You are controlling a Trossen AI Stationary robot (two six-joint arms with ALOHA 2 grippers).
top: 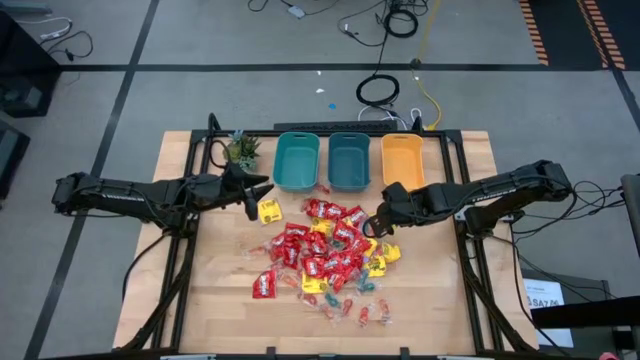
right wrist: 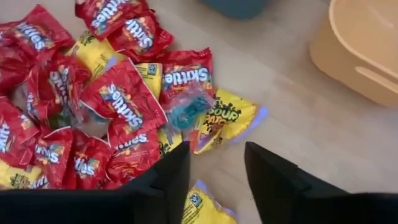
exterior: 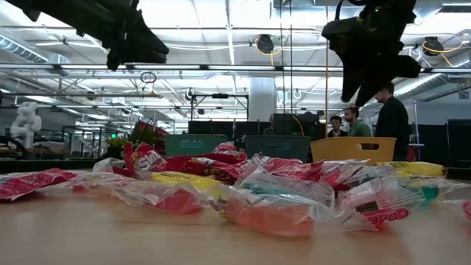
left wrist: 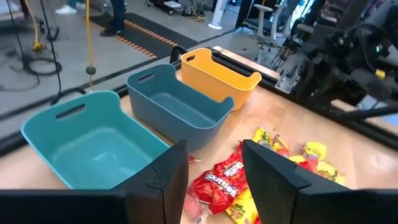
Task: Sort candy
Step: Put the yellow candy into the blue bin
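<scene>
A: High view, starting at the left: what's there?

B: Left arm reaches in from the left edge. Left gripper sits left of centre, just above a lone yellow packet, with a small plant up and left of it.

A: Fingers?

B: Apart. In the left wrist view the two dark fingers stand with a clear gap between them and nothing in it; red packets show beyond.

A: And the middle?

B: Three bins in a row along the upper centre: teal bin, blue bin, orange bin. All look empty. Below them the candy lies in a loose pile on the table, mostly red packets, some yellow ones, small twist-wrapped pieces at the pile's lower edge.

A: Right side?

B: Right gripper hangs over the pile's upper right edge, below the orange bin. Its fingers are apart too, holding nothing, above a yellow packet and a teal piece.

A: Low view?

B: People stand in the room at right.
</scene>
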